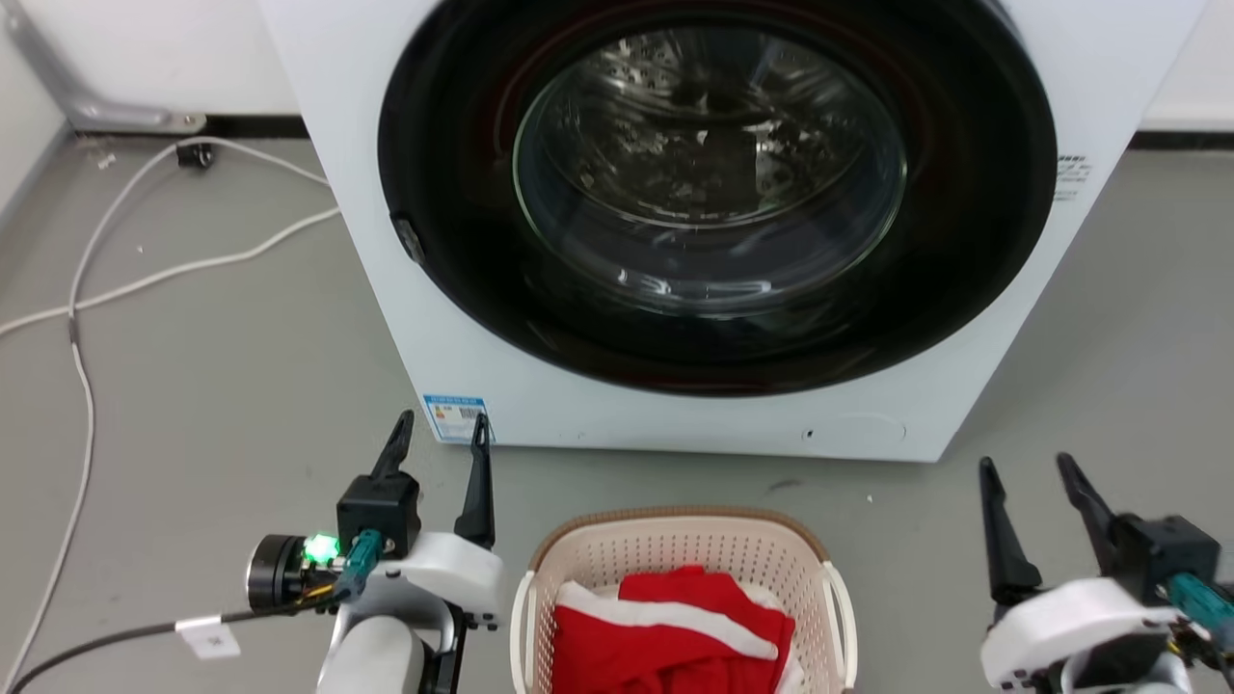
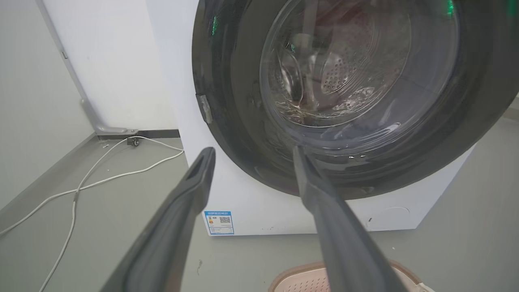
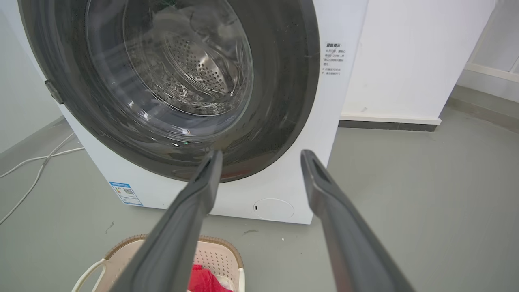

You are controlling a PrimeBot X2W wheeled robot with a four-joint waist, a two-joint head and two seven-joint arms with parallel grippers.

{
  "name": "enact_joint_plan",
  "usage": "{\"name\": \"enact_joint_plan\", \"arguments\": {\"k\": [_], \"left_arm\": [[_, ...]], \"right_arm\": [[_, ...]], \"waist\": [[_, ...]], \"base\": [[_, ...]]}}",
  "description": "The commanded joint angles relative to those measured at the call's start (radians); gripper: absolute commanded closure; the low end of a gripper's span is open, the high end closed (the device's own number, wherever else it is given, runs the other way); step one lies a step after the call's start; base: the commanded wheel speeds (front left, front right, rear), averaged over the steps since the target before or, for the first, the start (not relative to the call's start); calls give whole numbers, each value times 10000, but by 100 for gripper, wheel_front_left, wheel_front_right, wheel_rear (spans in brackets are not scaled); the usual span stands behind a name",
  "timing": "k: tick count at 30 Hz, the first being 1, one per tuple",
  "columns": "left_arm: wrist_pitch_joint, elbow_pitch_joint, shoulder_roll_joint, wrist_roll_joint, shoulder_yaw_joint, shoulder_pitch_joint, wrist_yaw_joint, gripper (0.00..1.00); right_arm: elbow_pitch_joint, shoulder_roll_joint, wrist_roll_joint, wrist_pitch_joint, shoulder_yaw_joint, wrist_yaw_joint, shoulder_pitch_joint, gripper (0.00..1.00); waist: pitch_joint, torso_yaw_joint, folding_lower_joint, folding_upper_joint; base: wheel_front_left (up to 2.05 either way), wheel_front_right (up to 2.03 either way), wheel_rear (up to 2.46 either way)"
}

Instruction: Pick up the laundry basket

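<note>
Left tool (image 1: 442, 424) and right tool (image 1: 1025, 467), spread and empty, flank cream perforated plastic laundry basket (image 1: 675, 549), bottom centre; left nearer.

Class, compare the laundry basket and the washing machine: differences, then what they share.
The laundry basket is far smaller than the washing machine. The basket is cream, perforated, brown-rimmed; the machine white with a dark round door. The basket lies open, holding red cloth; the machine's door is shut. Both stand on the grey floor.

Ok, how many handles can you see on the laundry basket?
2. One white handle on the laundry basket sits on its left side, the other on its right side; nothing grips either.
</note>
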Motion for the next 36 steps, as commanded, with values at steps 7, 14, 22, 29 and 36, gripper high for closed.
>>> {"name": "enact_joint_plan", "arguments": {"k": [7,14,22,29,36], "left_arm": [[33,1804,-18,-417,56,-1134,-257,0],[573,3619,-23,-797,-19,-2052,-529,0],[1283,5662,-32,-1182,-115,-2891,-919,0],[2087,7506,78,-1504,-149,-3777,-1306,0],[2515,8327,291,-1627,-230,-4845,-1563,0]], "right_arm": [[1268,38,140,563,281,-4,-1060,0],[2689,40,299,1349,632,-4,-2080,0],[4776,35,523,2504,976,-4,-3291,0],[7134,37,1063,3327,1550,-4,-4754,0],[8692,32,1649,3526,2226,-4,-6154,0]], "waist": [[1174,-124,0,0],[2158,-201,0,0],[3026,-381,0,0],[3983,-542,0,0],[4967,-663,0,0]], "base": [[0,0,0],[0,0,0],[0,0,0],[0,0,0],[0,0,0]]}}
